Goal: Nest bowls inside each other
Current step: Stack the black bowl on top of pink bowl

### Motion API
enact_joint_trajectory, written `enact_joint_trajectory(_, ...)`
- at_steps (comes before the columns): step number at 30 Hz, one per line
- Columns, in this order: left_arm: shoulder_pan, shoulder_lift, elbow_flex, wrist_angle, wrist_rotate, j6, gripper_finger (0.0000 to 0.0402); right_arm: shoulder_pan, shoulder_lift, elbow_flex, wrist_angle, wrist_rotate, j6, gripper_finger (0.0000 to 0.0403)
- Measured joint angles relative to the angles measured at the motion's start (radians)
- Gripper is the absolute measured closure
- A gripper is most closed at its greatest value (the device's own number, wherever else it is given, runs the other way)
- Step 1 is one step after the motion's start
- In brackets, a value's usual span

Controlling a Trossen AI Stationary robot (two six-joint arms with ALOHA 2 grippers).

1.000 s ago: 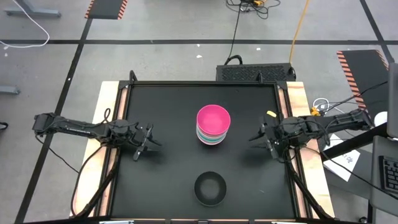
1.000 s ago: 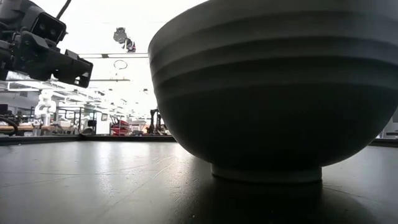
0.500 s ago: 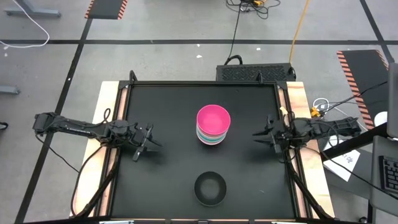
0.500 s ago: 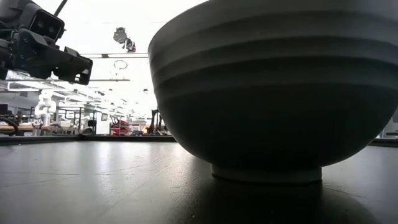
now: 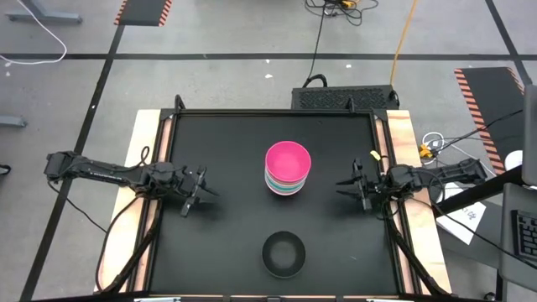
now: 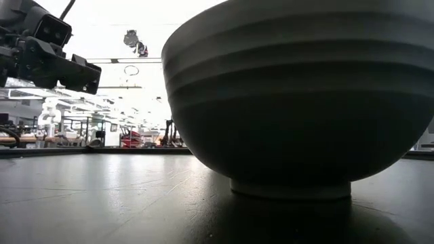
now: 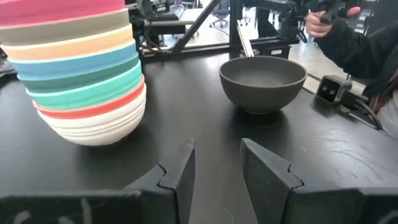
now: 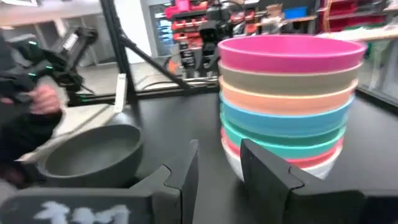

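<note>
**One black bowl out, the stack waiting mid-table**

From above we see the nested stack of bowls (image 5: 288,168) at the centre of the black table (image 5: 226,134), magenta on top and only a sliver of turquoise peeking out below. The black bowl (image 5: 283,253) sits alone, well apart from the stack, near the table's front edge.

The left gripper (image 5: 201,198) hovers at the left side of the table, the right gripper (image 5: 351,184) at the right side, the stack between them. Neither touches a bowl.

Now the wrist cameras give us what the overhead cannot: the stack's layers. From the right wrist view we count magenta, tan, orange, blue, dark green, turquoise, red-pink and white at the bottom (image 8: 289,99). The left wrist view shows the same stack (image 7: 84,74) with its top cut off, and the black bowl (image 7: 263,82) standing upright beyond it. Both wrist views show the fingers (image 7: 180,180) standing slightly apart with nothing between them; same for the right arm's pair (image 8: 186,174).

Down at table level, the black bowl (image 6: 298,102) fills our picture, hiding the stack entirely. A person's hand (image 7: 320,18) shows beyond the table.
</note>
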Motion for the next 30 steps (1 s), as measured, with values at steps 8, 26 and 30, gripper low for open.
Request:
enact_joint_trajectory(8, -0.050, 0.055, 0.002, 0.049, -0.084, -0.086, 0.0270, 0.000, 0.033, -0.003, -0.013, 0.029, -0.028, 0.0291)
enact_joint_trajectory(26, -0.330, 0.568, 0.502, -0.154, -0.460, -0.110, 0.0262, 0.000, 0.067, -0.005, -0.019, 0.031, -0.006, 0.0291)
enact_joint_trajectory(30, -0.318, 0.657, 0.603, -0.197, -0.400, -0.203, 0.0231, 0.000, 0.067, -0.005, -0.019, 0.031, 0.002, 0.0291)
